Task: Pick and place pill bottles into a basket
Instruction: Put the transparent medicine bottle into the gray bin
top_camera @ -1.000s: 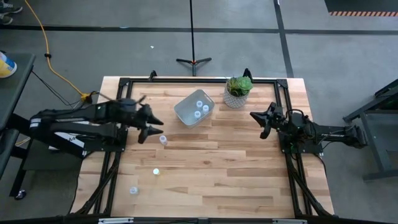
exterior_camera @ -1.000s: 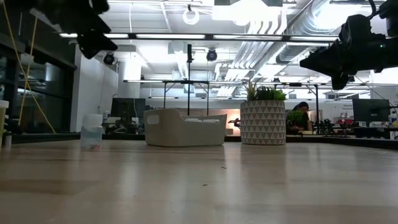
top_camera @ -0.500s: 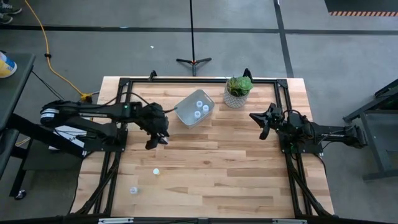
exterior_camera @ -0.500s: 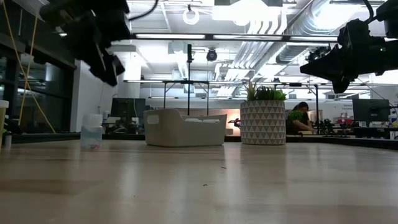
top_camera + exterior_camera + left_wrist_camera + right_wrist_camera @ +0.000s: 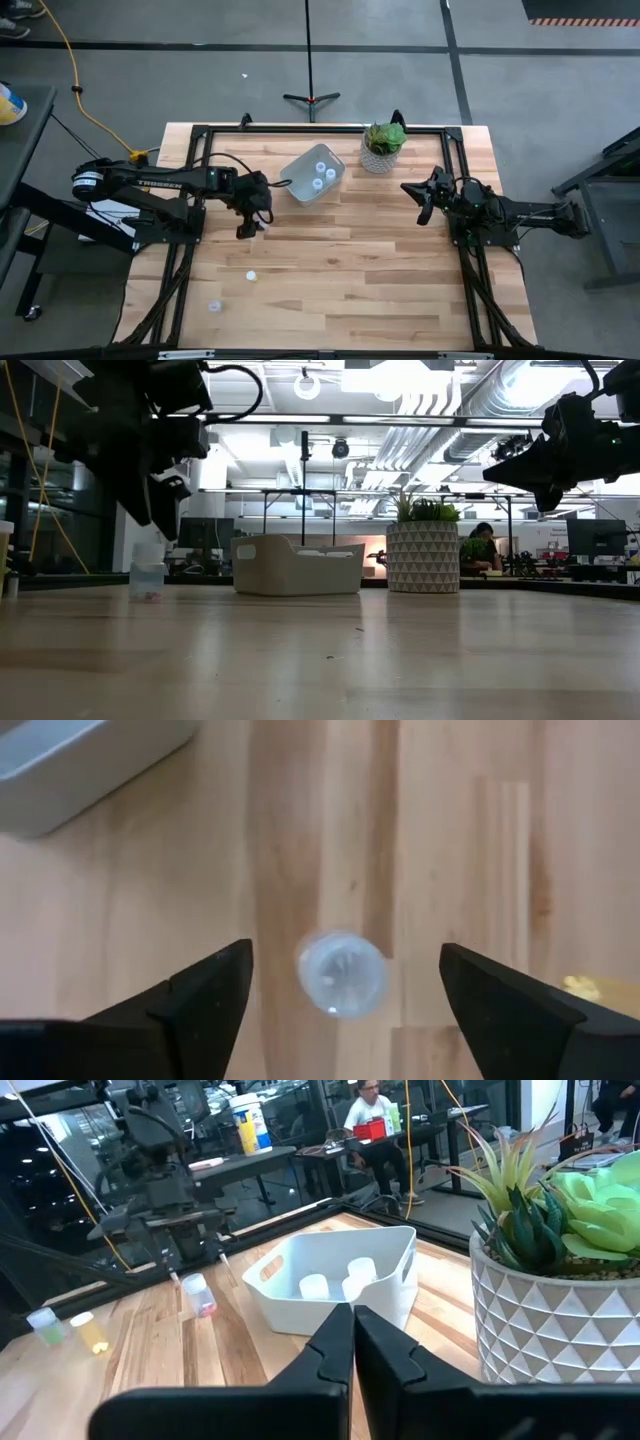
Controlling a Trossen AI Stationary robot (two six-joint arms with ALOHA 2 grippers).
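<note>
Inside basket three pill bottles, three outside, left pincer apart, right pincer together.

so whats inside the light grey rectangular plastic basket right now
Three small translucent-white pill bottles with pale round caps stand inside the light grey rectangular plastic basket. From table height its wall hides them; only the overhead and right wrist views look in.
</note>
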